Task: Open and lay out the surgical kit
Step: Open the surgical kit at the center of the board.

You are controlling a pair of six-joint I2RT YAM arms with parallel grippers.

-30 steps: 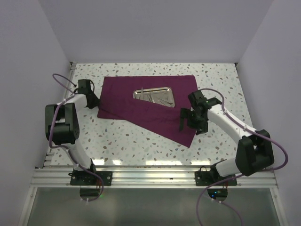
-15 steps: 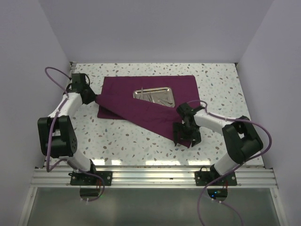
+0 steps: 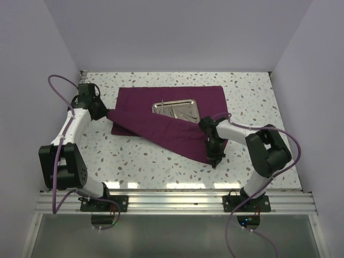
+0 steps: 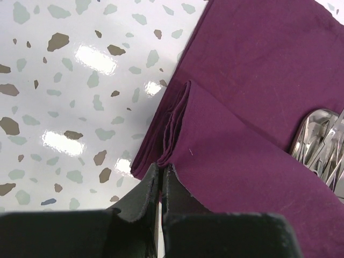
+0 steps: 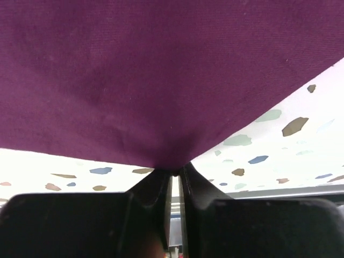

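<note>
The surgical kit's dark purple cloth (image 3: pixel 161 131) lies spread on the speckled table, with one flap folded diagonally toward the near right. On it sits the shiny steel tray (image 3: pixel 174 101) with slim silver instruments (image 3: pixel 180 112) inside. My left gripper (image 3: pixel 109 114) is shut on the cloth's bunched left fold (image 4: pixel 174 121), its tips at the edge (image 4: pixel 161 171). In the left wrist view the tray's rim (image 4: pixel 302 134) shows at the right edge. My right gripper (image 3: pixel 214 158) is shut on the flap's near right corner. That corner (image 5: pixel 172 161) sags into the closed tips (image 5: pixel 174 172).
White terrazzo table (image 3: pixel 140 156) surrounds the cloth. Pale walls close the left, back and right sides. An aluminium rail (image 3: pixel 172 201) carrying both arm bases runs along the near edge. Purple cables loop beside each arm.
The right gripper swung down and toward the near edge, to the flap's near corner and closed on it. The left arm drew a little further left and back, still pinching the cloth.
</note>
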